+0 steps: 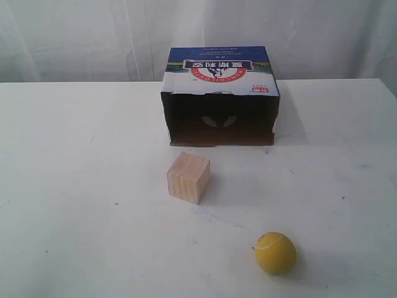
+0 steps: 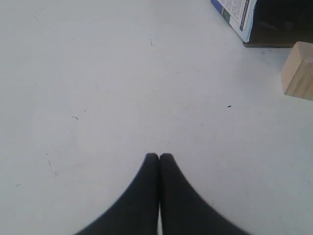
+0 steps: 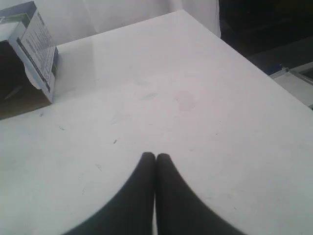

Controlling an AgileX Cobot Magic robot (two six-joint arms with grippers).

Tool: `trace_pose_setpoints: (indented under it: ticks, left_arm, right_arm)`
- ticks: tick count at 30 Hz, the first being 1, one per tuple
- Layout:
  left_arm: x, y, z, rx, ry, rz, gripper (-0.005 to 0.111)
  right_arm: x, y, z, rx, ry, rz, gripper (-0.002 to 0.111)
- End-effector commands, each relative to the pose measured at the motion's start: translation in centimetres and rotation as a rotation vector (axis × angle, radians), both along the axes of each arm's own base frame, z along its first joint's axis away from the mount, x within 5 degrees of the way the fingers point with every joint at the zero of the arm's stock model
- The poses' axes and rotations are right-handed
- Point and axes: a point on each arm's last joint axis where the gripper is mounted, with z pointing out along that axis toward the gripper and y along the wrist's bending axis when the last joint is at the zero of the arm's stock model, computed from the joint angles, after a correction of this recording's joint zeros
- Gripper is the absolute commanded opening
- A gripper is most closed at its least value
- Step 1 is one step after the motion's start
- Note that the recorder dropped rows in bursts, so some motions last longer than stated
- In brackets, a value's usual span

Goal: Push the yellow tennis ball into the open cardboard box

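Observation:
The yellow tennis ball rests on the white table near the front right in the exterior view. The open cardboard box stands at the back middle, its dark opening facing the front; a corner of the box shows in the left wrist view, and the box also appears in the right wrist view. My left gripper is shut over bare table with nothing in it. My right gripper is shut over bare table too. Neither gripper shows in the exterior view, and the ball is out of both wrist views.
A pale wooden cube sits between the box and the ball, left of the straight line between them; part of the cube shows in the left wrist view. The table's far right edge drops to a dark floor.

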Motion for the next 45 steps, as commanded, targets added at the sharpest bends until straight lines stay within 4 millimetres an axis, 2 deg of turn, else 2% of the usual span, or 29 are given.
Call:
trace_pose_setpoints:
  ticks: [1,4,7,9,13,16,18,20,22,23,25,28,29,32,33,35,36,37,40,42,45]
  left_arm:
    - [0.0,0.0,-0.2,-0.005,0.004,0.003,0.000]
    - [0.0,0.0,-0.2,0.001,0.003,0.003,0.000]
    - [0.0,0.0,-0.2,0.001,0.003,0.003,0.000]
    - [0.0,0.0,-0.2,0.001,0.003,0.003,0.000]
    - [0.0,0.0,-0.2,0.001,0.003,0.003,0.000]
    - [0.0,0.0,-0.2,0.001,0.003,0.003,0.000]
    - [0.0,0.0,-0.2,0.001,0.003,0.003,0.000]
    - [0.0,0.0,-0.2,0.001,0.003,0.003,0.000]
    - [0.0,0.0,-0.2,0.001,0.003,0.003,0.000]
    - [0.0,0.0,-0.2,0.001,0.003,0.003,0.000]
    - [0.0,0.0,-0.2,0.001,0.003,0.003,0.000]
    - [0.0,0.0,-0.2,0.001,0.003,0.003,0.000]
    - [0.0,0.0,-0.2,0.001,0.003,0.003,0.000]
    - [0.0,0.0,-0.2,0.001,0.003,0.003,0.000]
    - [0.0,0.0,-0.2,0.001,0.003,0.002,0.000]
    - [0.0,0.0,-0.2,0.001,0.003,0.002,0.000]
    - [0.0,0.0,-0.2,0.001,0.003,0.002,0.000]
    - [0.0,0.0,-0.2,0.001,0.003,0.002,0.000]
    - [0.0,0.0,-0.2,0.001,0.003,0.002,0.000]
    - [0.0,0.0,-0.2,0.001,0.003,0.002,0.000]
    - [0.0,0.0,-0.2,0.001,0.003,0.002,0.000]
  right_arm:
    - [-0.1,0.0,-0.1,-0.011,0.009,0.002,0.000]
    - [0.0,0.0,0.1,-0.036,-0.008,0.010,0.000]
    - [0.1,-0.1,0.7,-0.235,-0.040,0.054,0.000]
    - [0.3,0.1,1.2,-0.210,-0.110,0.067,0.000]
    - [0.5,0.6,3.3,0.149,-0.396,0.051,0.000]
    - [0.2,0.6,5.0,0.307,-0.607,0.060,0.000]
    - [0.1,0.7,5.6,0.439,-0.688,0.071,0.000]
    - [-0.1,0.7,6.1,0.665,-0.751,0.087,0.000]
    - [-0.4,0.9,7.1,0.892,-0.862,0.166,0.000]
    - [-0.6,1.2,7.7,0.920,-0.907,0.234,0.000]
    - [-0.9,2.2,10.5,0.835,-0.991,0.414,0.000]
    - [-0.2,3.7,15.6,0.629,-0.991,0.587,0.000]
    - [0.6,4.0,16.9,0.549,-0.971,0.601,0.000]
    - [4.3,4.0,20.2,0.126,-0.883,0.554,0.000]
    - [6.9,3.5,20.0,0.004,-0.774,0.493,0.000]
    - [10.5,2.3,19.2,-0.098,-0.594,0.382,0.000]
    - [13.3,1.5,17.7,-0.171,-0.444,0.330,0.000]
    - [15.2,0.8,16.2,-0.218,-0.309,0.285,0.000]
    - [20.9,-1.2,9.9,-0.338,0.136,0.238,0.000]
    - [23.0,-2.6,6.1,-0.299,0.442,0.145,0.000]
    - [23.8,-3.1,3.3,-0.217,0.800,0.020,0.000]
